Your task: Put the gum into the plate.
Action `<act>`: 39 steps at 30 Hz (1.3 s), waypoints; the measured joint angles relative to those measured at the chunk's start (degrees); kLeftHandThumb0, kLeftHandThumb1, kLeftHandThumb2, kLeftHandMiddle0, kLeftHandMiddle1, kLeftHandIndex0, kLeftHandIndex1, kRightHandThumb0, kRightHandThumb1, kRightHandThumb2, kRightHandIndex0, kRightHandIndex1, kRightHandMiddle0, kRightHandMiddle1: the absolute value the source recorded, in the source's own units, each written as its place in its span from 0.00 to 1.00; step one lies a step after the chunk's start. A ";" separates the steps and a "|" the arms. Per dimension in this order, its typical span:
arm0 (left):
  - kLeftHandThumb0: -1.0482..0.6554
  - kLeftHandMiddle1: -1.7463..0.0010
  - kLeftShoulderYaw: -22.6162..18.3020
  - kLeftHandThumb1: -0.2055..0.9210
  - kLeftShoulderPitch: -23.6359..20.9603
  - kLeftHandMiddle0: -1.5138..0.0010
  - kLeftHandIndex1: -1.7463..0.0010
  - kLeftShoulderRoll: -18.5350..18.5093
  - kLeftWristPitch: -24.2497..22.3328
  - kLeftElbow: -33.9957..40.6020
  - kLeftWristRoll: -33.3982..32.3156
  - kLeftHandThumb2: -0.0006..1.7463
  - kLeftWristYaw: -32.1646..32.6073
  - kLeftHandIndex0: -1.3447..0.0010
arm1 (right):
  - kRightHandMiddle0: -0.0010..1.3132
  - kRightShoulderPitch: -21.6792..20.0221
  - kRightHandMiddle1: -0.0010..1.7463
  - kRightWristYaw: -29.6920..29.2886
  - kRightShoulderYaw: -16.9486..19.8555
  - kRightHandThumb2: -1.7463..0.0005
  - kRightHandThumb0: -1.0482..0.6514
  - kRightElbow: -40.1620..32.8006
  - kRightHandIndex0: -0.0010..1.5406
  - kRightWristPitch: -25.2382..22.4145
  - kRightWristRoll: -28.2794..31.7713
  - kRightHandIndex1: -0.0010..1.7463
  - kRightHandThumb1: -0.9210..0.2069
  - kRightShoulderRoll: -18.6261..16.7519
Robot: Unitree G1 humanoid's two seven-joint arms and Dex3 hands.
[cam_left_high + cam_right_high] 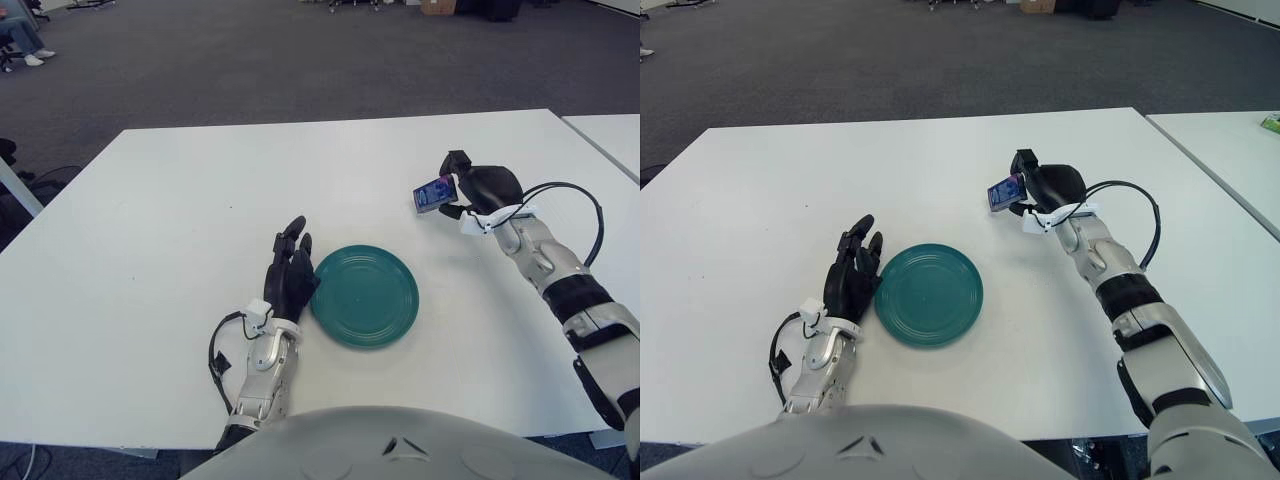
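Gripping the gum (432, 194), right robot hand (478, 189) hovers tilted.

No text, brand, number or sign can be read anywhere in either view. The only printed surface is the blue-and-purple face of the gum pack (433, 194), held between the fingers of the right hand (478, 190) (its markings are too small to make out as letters). The green plate (364, 295), just beside the left hand (290, 275), bears no lettering.
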State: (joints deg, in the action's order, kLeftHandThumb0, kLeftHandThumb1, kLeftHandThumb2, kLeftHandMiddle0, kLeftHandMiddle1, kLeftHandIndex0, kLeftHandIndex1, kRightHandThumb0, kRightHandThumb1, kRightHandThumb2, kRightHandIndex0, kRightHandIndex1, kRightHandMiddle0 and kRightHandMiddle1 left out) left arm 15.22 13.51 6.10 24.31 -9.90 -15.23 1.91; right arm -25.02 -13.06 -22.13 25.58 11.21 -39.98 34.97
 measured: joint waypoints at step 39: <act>0.06 1.00 -1.47 1.00 -0.29 0.85 0.62 -0.01 2.72 -2.12 2.60 0.51 -1.97 1.00 | 0.33 12.13 1.00 18.04 5.69 0.42 0.37 -30.48 0.52 -3.19 2.21 1.00 0.33 -2.00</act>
State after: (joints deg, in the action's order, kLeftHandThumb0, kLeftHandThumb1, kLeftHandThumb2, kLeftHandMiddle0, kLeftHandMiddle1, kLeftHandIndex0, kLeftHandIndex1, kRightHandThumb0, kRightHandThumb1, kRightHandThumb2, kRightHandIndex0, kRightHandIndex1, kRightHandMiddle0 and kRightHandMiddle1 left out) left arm 13.74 13.22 6.09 27.04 -12.02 -12.63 -0.06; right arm -12.89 4.98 -16.43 -4.89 8.02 -37.77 32.98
